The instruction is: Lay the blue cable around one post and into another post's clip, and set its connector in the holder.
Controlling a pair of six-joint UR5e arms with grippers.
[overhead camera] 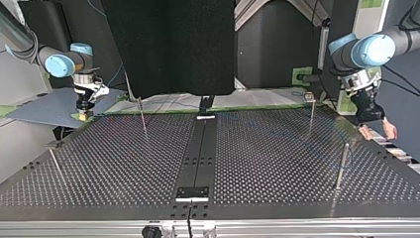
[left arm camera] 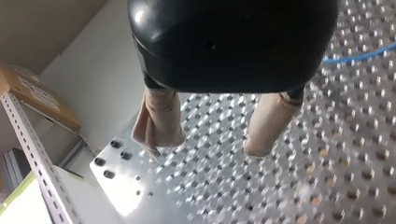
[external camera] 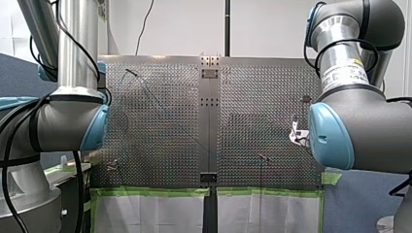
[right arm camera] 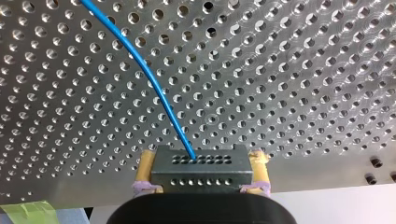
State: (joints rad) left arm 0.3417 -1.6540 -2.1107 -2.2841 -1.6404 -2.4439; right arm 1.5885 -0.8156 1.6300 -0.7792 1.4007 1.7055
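My right gripper [right arm camera: 201, 158] is clamped on the grey connector [right arm camera: 198, 175]; the blue cable [right arm camera: 149, 84] runs out of it, ahead across the perforated table [right arm camera: 303, 70]; my left gripper [left arm camera: 208, 147] stands spread and empty; I'd hold the clamp firm and carry the connector low and slowly, so the cable sweeps cleanly round a post [overhead camera: 142, 116] farther out.

white wall [external camera: 175, 29], black curtain [overhead camera: 168, 44] — metal shelving [left arm camera: 28, 140]
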